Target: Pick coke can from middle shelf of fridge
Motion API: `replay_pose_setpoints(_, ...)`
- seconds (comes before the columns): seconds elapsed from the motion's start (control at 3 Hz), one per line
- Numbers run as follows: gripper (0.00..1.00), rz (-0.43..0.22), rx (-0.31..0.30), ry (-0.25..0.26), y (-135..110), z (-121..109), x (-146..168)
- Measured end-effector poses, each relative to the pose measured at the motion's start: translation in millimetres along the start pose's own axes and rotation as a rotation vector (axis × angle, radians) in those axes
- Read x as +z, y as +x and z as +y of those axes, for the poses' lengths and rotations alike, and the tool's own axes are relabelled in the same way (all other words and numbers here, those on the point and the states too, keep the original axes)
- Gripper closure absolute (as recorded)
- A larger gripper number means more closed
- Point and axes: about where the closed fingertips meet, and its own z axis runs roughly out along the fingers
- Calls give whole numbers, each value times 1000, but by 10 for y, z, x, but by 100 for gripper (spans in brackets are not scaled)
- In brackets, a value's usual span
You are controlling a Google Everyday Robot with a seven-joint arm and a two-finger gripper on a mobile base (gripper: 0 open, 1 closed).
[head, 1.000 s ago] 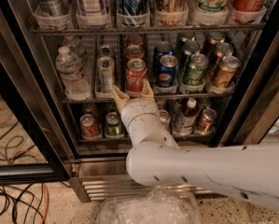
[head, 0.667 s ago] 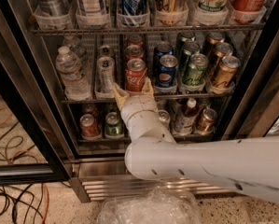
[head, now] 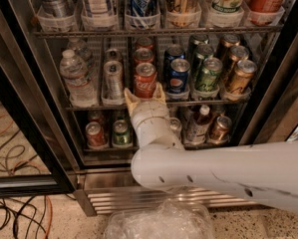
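Coke can [head: 145, 80] upright at front of its lane on middle shelf [head: 83, 107] of fridge [head: 103, 199]; silver can [head: 113, 78] to its left, Pepsi can [head: 179, 78] to its right. Tool [head: 145, 95] directly in front of coke can, low at its base. Tan fingers [head: 130, 98] spread, flanking can sides, no grip yet. Step judged: final approach before grasp. Next move needs: small push in, centring on can, closing, then straight pull-out clear of neighbours and shelf wire.

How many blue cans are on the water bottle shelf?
2: front blue can, second blue can right behind it; more may hide further back. The gripper is open at the coke can's base.
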Motion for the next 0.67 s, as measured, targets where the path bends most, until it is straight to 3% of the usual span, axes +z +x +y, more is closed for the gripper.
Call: replay_pose_setpoints(0.67,34,-1,-13,27,5,-93,55)
